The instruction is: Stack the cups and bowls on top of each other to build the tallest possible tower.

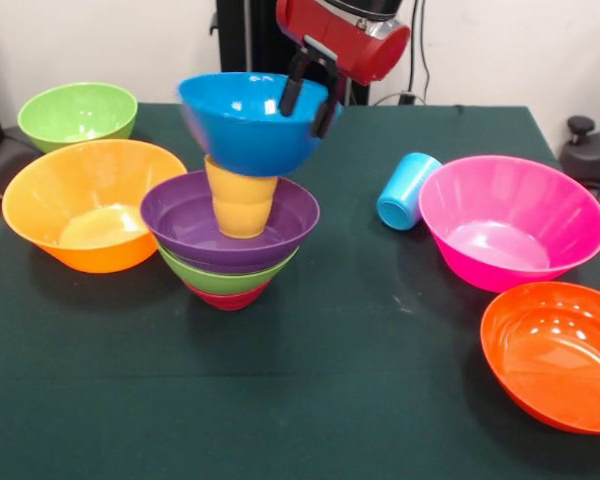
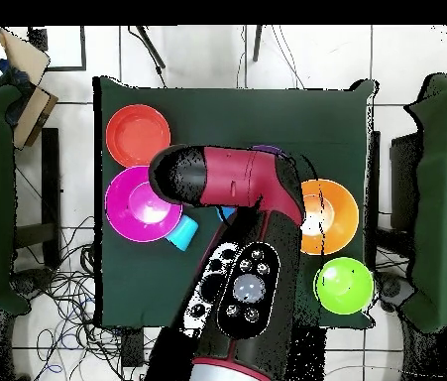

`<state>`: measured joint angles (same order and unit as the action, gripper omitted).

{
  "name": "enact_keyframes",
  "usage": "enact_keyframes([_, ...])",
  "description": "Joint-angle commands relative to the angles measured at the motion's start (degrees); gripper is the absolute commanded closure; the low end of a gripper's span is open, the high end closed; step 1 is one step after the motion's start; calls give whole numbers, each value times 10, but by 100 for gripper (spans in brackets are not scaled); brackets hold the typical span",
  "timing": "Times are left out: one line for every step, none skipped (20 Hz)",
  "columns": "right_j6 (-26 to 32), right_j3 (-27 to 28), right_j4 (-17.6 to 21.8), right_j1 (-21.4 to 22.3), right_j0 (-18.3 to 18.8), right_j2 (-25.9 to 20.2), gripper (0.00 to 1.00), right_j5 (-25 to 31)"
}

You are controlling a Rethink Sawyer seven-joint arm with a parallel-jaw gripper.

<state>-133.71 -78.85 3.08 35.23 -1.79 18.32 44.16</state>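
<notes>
The tower stands left of centre in the front view: a small crimson bowl (image 1: pixel 227 297) at the bottom, then a green bowl (image 1: pixel 225 273), a purple bowl (image 1: pixel 185 218) and the yellow-orange cup (image 1: pixel 240 205) upright in it. A blue bowl (image 1: pixel 235 125) rests on the cup's mouth. My gripper (image 1: pixel 307 120) straddles that bowl's right rim, one finger inside and one outside, not shut on it. A light blue cup (image 1: pixel 405 190) lies on its side to the right. In the overhead view the arm hides the tower except a sliver of the purple bowl (image 2: pixel 267 149).
A large orange bowl (image 1: pixel 92 203) and another green bowl (image 1: pixel 77 113) sit left of the tower. A large pink bowl (image 1: pixel 510 220) and a red-orange bowl (image 1: pixel 555 355) sit at the right. From above: orange bowl (image 2: pixel 328 215), green bowl (image 2: pixel 344 285), pink bowl (image 2: pixel 140 203), red-orange bowl (image 2: pixel 138 134).
</notes>
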Motion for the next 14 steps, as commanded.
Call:
enact_keyframes([-11,-34,35,-25,5,-32,0,-31])
enact_keyframes([-15,-33,31,-26,5,-32,0,-23])
enact_keyframes([-17,-31,27,-27,6,-33,0,-13])
enact_keyframes([-18,-33,25,-26,7,-34,0,-14])
enact_keyframes([-18,-33,22,-26,9,-36,0,-11])
enact_keyframes([-21,-35,21,-26,8,-35,0,-9])
enact_keyframes([-22,-35,19,-25,7,-35,0,-7])
enact_keyframes([-23,-35,18,-25,7,-35,0,-6])
enact_keyframes([-22,-33,19,-24,7,-35,0,-3])
enact_keyframes([-21,-34,19,-24,7,-35,0,-4])
enact_keyframes([-19,-33,20,-24,8,-35,0,-3])
enact_keyframes([-19,-35,20,-24,8,-37,0,-5])
enact_keyframes([-18,-36,20,-23,9,-37,0,-7])
enact_keyframes([-17,-37,20,-23,9,-38,0,-9])
